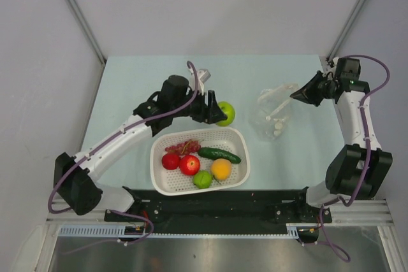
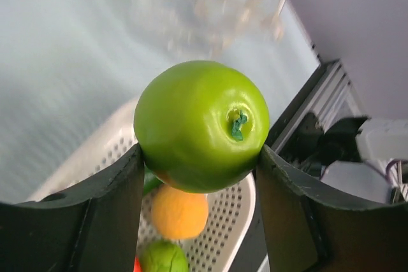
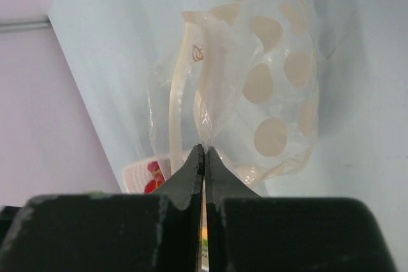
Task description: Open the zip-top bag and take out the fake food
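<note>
One green apple [image 2: 191, 116] clamped in left pincer [image 2: 199, 152] — right pincer [image 3: 204, 152] pinches one zip-top bag [image 3: 271, 87].

This was a robot test bench in a lab: a pale blue table [image 1: 127, 87] boxed in by bare grey walls [image 1: 210, 4], with metal posts [image 1: 78, 14] at its far corners. Two cabled robot arms [image 1: 121, 135] stood bolted to a black rail [image 1: 217, 199] along the near edge, beside plastic fruit [image 1: 189, 165] in a white basket [image 1: 155, 170].
</note>
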Robot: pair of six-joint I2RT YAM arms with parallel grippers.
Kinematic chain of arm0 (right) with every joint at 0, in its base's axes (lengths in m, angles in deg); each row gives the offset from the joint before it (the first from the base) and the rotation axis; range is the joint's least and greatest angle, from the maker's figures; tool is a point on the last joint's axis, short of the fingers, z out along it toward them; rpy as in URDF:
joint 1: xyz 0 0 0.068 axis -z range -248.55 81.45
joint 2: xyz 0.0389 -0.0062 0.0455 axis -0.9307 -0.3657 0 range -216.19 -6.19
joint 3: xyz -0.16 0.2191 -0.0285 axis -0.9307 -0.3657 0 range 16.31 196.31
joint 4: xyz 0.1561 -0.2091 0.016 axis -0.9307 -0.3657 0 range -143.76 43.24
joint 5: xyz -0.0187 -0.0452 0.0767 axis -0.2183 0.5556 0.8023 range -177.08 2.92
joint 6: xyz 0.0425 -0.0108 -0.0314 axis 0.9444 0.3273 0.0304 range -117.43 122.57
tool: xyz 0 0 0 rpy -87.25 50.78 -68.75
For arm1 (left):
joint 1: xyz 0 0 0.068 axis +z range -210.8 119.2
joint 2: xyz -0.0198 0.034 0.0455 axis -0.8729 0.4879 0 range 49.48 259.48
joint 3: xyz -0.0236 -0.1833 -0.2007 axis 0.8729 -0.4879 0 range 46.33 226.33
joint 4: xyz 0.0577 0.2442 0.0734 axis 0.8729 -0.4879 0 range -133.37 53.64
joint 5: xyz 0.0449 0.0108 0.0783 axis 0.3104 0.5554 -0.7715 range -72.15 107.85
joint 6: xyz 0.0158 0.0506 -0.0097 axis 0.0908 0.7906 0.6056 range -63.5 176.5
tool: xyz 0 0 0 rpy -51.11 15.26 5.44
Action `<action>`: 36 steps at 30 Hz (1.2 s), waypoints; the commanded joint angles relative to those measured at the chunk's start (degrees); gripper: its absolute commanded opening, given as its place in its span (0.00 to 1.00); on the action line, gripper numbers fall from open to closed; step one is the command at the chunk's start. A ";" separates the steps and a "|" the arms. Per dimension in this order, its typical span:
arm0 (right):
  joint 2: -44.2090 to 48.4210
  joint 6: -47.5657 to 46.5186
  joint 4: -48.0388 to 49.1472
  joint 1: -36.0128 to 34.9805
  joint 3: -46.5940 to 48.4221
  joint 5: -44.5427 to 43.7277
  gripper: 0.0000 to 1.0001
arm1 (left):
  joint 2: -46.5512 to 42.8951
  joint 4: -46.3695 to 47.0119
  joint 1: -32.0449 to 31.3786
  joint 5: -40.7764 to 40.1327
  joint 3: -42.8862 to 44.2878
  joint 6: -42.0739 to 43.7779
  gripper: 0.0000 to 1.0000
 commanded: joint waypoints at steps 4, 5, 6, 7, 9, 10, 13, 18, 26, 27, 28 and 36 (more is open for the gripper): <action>-8.66 5.08 6.54 1.61 13.22 -2.08 0.00 | -6.79 -6.64 1.10 -0.53 -13.24 -0.29 0.00; -9.98 5.26 6.80 1.61 16.97 -2.61 0.01 | -7.15 -7.70 1.10 -1.32 -14.56 0.67 0.00; -12.77 5.52 8.20 1.61 18.58 -3.48 0.01 | -7.58 -8.50 1.19 -3.24 -15.09 1.21 0.00; -14.11 6.31 9.43 1.61 20.16 -4.01 0.01 | -7.59 -9.63 1.19 -3.61 -15.71 1.91 0.00; -18.57 7.45 11.80 1.53 24.36 -5.59 0.04 | -7.07 -11.13 1.19 -4.14 -16.24 4.02 0.05; -20.52 7.80 11.55 1.44 26.48 -5.95 0.06 | -6.89 -12.10 1.19 -3.88 -16.41 4.63 0.08; -29.02 7.72 7.96 0.48 36.23 -6.13 0.24 | -6.97 -14.11 1.19 -6.93 -17.21 5.96 0.32; -36.61 6.06 1.98 -1.72 49.17 -5.33 0.62 | -10.92 -15.01 1.19 -11.87 -17.47 8.59 0.77; -28.21 -1.50 -3.74 -4.45 44.72 -12.00 0.85 | -15.15 -15.09 1.19 -7.40 -15.62 10.62 0.98; -26.36 -2.55 -5.05 -5.32 43.22 -14.19 0.88 | -15.50 -15.27 1.19 -6.87 -15.71 10.53 0.98; -24.60 -4.13 -5.24 -5.85 40.94 -15.00 0.97 | -15.85 -15.36 1.19 -6.95 -15.63 10.27 0.98; -1.49 -6.61 -4.10 -17.36 6.97 -19.23 1.00 | -21.21 -10.97 1.19 -6.08 -14.48 5.97 0.98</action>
